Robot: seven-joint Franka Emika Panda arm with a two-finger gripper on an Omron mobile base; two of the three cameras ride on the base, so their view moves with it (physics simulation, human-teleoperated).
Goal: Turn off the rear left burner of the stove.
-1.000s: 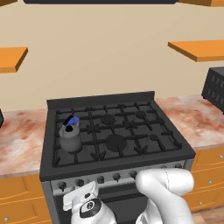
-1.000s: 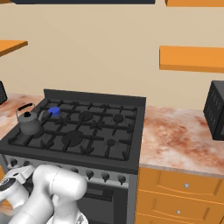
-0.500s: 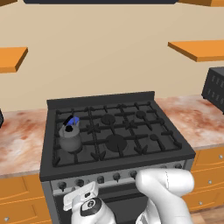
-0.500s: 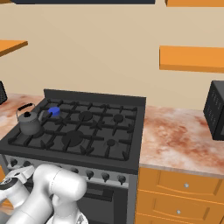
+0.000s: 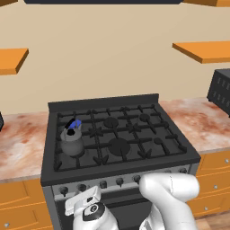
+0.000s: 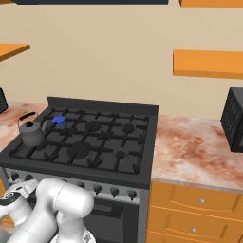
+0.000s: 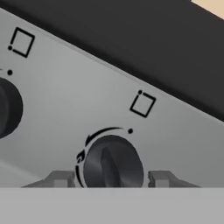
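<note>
The stove (image 5: 119, 134) is a wide black gas range with cast-iron grates. A small blue flame burns at the rear left burner (image 5: 75, 122) (image 6: 58, 121), just behind a grey kettle (image 5: 72, 143). In the hand view my gripper (image 7: 111, 180) is low against the silver front strip (image 7: 65, 96). Its two fingertips (image 7: 61, 179) stand on either side of a round dark knob (image 7: 111, 168) and close against its sides. A second knob (image 7: 6, 107) shows at the left edge. In the left base view the hand is below the strip's left part.
The kettle (image 6: 31, 133) stands on the front left grate. Marbled counters (image 6: 190, 147) flank the stove, with orange drawers (image 6: 199, 204) beneath. A dark appliance (image 6: 235, 118) sits at the far right. Orange shelves (image 5: 202, 50) hang on the wall.
</note>
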